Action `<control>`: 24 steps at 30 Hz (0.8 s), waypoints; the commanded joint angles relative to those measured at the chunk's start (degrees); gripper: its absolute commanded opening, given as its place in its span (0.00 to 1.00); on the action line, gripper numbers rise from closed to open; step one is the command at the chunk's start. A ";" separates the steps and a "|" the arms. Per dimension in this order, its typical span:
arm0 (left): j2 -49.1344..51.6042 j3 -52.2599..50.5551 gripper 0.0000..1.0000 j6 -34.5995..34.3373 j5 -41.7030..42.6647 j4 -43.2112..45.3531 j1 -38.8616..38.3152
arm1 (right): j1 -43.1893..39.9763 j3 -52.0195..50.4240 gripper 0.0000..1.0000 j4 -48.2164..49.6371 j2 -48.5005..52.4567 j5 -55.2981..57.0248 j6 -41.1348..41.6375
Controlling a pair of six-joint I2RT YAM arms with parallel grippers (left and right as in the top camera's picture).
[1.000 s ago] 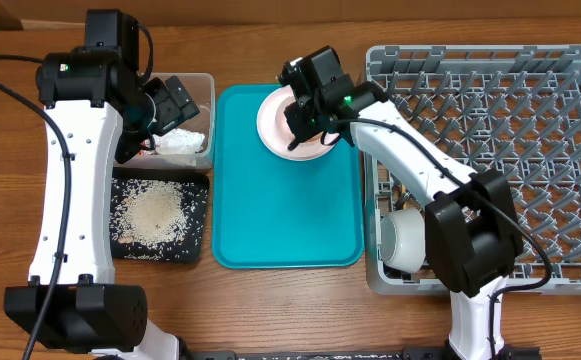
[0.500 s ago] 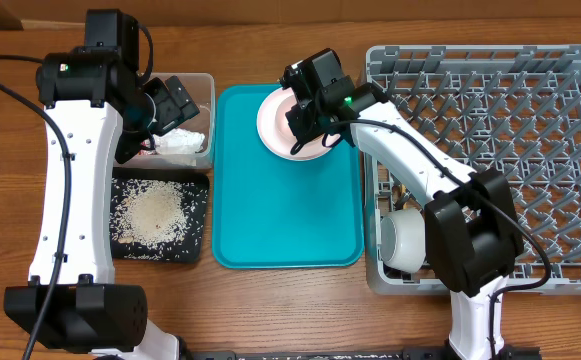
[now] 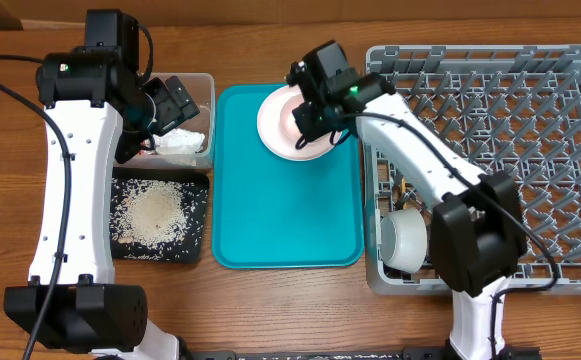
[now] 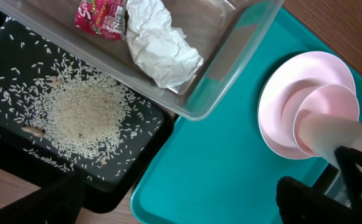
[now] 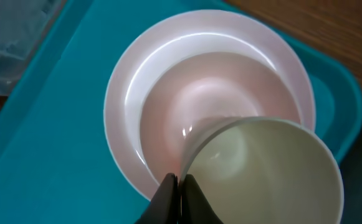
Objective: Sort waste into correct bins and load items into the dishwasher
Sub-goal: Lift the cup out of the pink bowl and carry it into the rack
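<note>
We judge it best to lift the cup (image 5: 268, 165) straight up with a firm pinch, so the plate (image 5: 128, 93) is not dragged on the tray (image 5: 37, 130), and then carry it to the dish rack (image 3: 530, 130). Our right fingers (image 5: 166, 198) are clamped on the rim of the cup, the thin wall between them. The cup leans away from them, over the middle of the plate; if it touches the plate we cannot tell. Our left fingers (image 4: 308, 199) stand wide apart, empty.
</note>
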 commanded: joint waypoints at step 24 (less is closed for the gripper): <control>-0.42 0.83 1.00 -0.13 0.02 0.04 -0.39 | -30.88 -5.18 0.04 -30.93 -24.52 -56.48 -12.55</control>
